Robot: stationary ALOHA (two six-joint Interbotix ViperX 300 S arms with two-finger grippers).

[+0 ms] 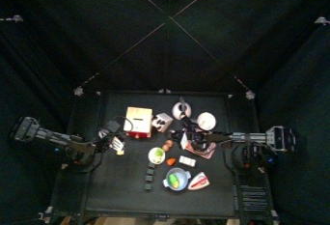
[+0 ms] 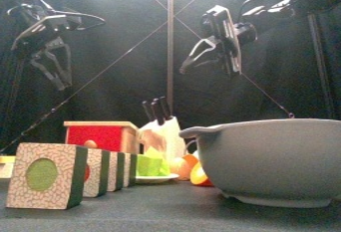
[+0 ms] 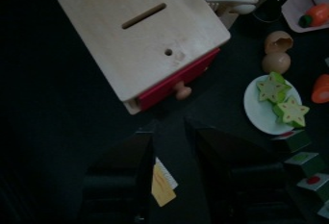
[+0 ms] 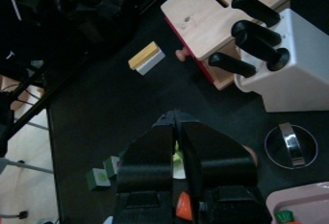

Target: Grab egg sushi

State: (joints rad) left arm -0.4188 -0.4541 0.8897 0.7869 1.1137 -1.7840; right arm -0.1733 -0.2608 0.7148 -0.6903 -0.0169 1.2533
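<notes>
The egg sushi [image 3: 162, 182], a small yellow slab on white rice, lies on the black table beside the wooden box. It also shows in the right wrist view as the egg sushi [image 4: 148, 58]. My left gripper [image 3: 164, 136] hangs open above it, and the sushi shows in the gap between the two jaws. From the front, the left gripper [image 2: 54, 67] is well above the table. My right gripper [image 4: 176, 122] is shut and empty. It hangs over the middle of the table, right gripper [image 2: 213, 62], away from the sushi.
A wooden box with a red drawer [image 3: 141, 36] stands close behind the sushi. A white knife block [image 4: 276, 55] is next to it. A plate of green star slices [image 3: 276, 108], a grey bowl [image 2: 273, 161] and toy blocks [image 2: 47, 176] sit nearer the front.
</notes>
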